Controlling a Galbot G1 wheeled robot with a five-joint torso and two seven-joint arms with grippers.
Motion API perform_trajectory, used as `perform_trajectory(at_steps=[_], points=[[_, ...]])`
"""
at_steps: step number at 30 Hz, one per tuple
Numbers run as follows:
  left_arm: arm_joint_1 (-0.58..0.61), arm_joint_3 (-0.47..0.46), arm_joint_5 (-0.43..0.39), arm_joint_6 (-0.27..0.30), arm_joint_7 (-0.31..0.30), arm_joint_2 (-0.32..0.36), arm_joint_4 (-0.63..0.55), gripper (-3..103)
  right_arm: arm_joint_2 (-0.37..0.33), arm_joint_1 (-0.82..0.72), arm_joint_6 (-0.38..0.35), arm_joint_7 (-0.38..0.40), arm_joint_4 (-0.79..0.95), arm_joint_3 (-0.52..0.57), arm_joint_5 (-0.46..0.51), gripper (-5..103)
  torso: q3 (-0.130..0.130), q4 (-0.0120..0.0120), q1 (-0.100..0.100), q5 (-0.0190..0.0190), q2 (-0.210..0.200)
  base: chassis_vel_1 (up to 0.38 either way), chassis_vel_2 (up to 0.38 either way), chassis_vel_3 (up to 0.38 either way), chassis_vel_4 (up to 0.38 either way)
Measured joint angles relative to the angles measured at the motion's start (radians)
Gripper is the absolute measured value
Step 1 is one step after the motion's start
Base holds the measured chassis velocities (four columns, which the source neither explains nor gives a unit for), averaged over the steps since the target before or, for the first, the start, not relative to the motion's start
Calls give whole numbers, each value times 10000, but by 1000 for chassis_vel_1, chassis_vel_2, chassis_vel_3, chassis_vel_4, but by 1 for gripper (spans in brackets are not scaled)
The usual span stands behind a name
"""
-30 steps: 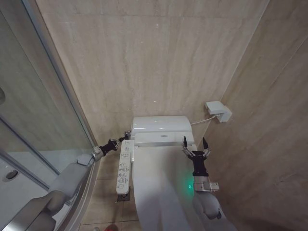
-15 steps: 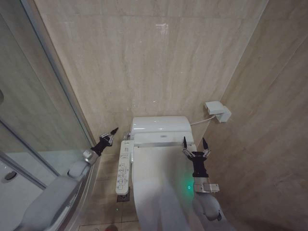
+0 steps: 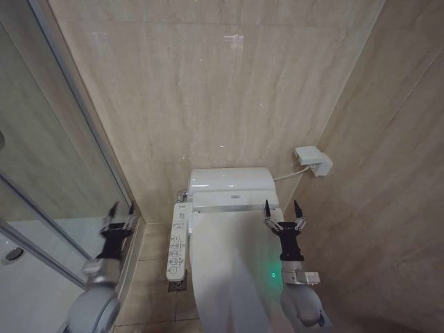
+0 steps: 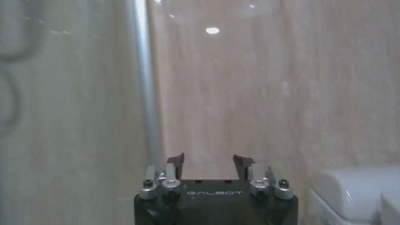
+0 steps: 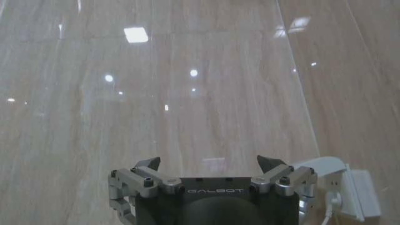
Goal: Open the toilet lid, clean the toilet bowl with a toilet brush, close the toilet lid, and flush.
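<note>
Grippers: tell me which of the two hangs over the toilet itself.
The right gripper, open, hangs above the closed toilet lid. The left gripper, also open, is off to the side by the glass shower partition, beyond the button panel.

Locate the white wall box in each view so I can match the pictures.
Head view: the white wall box is mounted on the right-hand wall, above and right of the toilet's rear housing.
Right wrist view: the white wall box is on the wall just beside the right end effector.
Left wrist view: faces the metal shower frame and the toilet's rear housing.
Shared landmark: the right end effector, which is below the box in the head view.
</note>
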Motion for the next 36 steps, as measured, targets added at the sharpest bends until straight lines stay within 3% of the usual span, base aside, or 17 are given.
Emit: perform_trajectory(at_steps=[1,6,8,9,11,15,16,36], points=[[394,-277,11,35,5,-94,-359,61,8,-64,20,0,64,11,-9,100,0,1,0,1,0,0,0,0,0],[2531,-1287,341,-65,145,-443,-2264,61,78,-438,62,35,424,146,2,100,0,13,-2,4,0,0,0,0,0],[2693,-1318,513,-208,207,-410,-2448,61,119,-547,46,52,541,214,29,100,0,6,-2,3,0,0,0,0,0],[2759,-1369,665,-383,284,-379,-2527,88,152,-624,34,54,626,261,52,100,0,-1,-2,-1,1,0,0,0,0],[2739,-1467,892,-696,440,-343,-2557,88,266,-738,0,51,761,371,59,100,1,-2,-1,0,0,0,0,0,0],[2645,-1456,911,-792,500,-395,-2496,88,361,-918,-75,143,976,482,147,100,2,3,2,-1,-2,0,0,0,0],[2618,-1436,911,-813,517,-419,-2444,100,358,-990,-85,142,1072,504,226,100,3,4,3,0,-2,0,0,0,0],[2475,-1545,810,-990,656,-468,-2335,100,314,-1486,173,-43,1398,924,475,100,-3,3,-9,0,3,121,-117,-113,105]])
